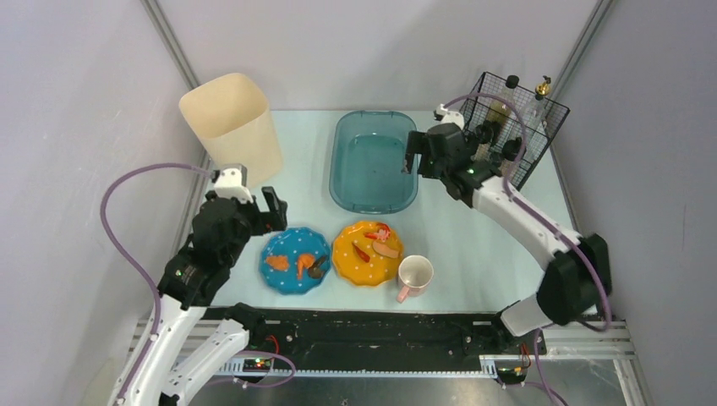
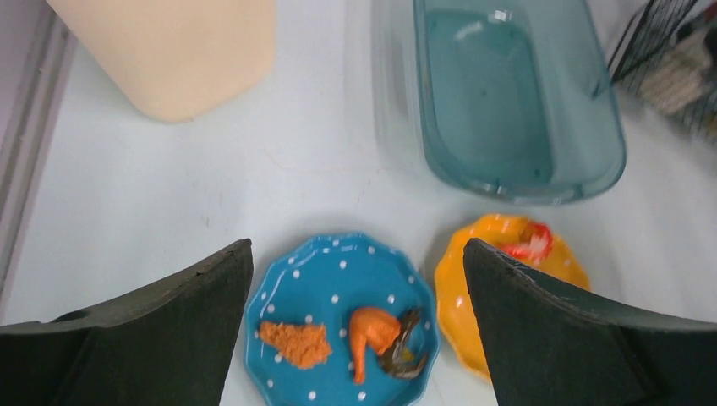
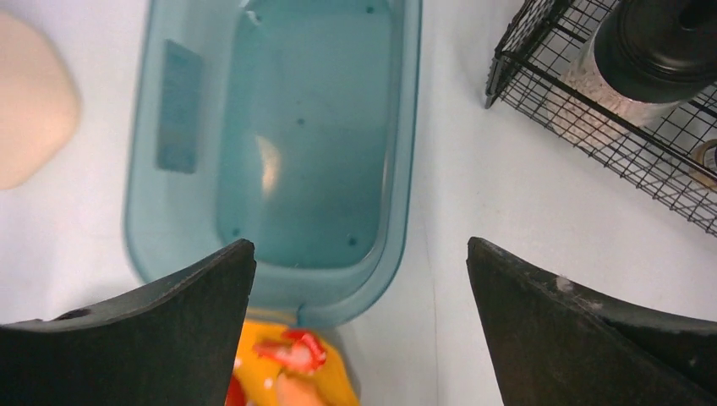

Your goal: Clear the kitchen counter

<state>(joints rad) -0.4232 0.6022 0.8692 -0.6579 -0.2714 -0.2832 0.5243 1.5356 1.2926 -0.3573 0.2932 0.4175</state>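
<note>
**Ana:** Start at the near edge. What is closest?

**Ben:** A mug (image 1: 415, 275), mouth up, with a pink handle. Just to its left is an orange plate (image 1: 367, 252) holding red and pink scraps of food. Beside that is a blue plate (image 1: 294, 260) with a crumbed orange piece, a curled orange bit and something dark.

**Ana:** And the left hand?

**Ben:** The left hand (image 1: 252, 190) hangs above the blue plate's left side. Its fingers are spread wide with nothing between them.

**Ana:** Further back?

**Ben:** There's a see-through teal basin (image 1: 372, 205), and only its own smooth bottom shows. The right hand (image 1: 427, 134) hovers at the basin's right rim, fingers wide apart and gripping nothing.

**Ana:** And the far corners?

**Ben:** On the far left there's a tall cream bin (image 1: 232, 127), but I cannot tell what is inside it. On the far right a black wire basket (image 1: 528, 144) holds several bottles and a jar (image 3: 668, 38) with a black lid.

**Ana:** What about the bench itself?

**Ben:** The bench (image 1: 473, 228) is a flat, matte, pale blue rectangle. It lies under everything, just ahead of the arm bases. Metal rails run along its sides and a black strip (image 1: 380, 334) runs across the front. Bare surface shows between the plates and the basin, and to the right of the mug.
</note>
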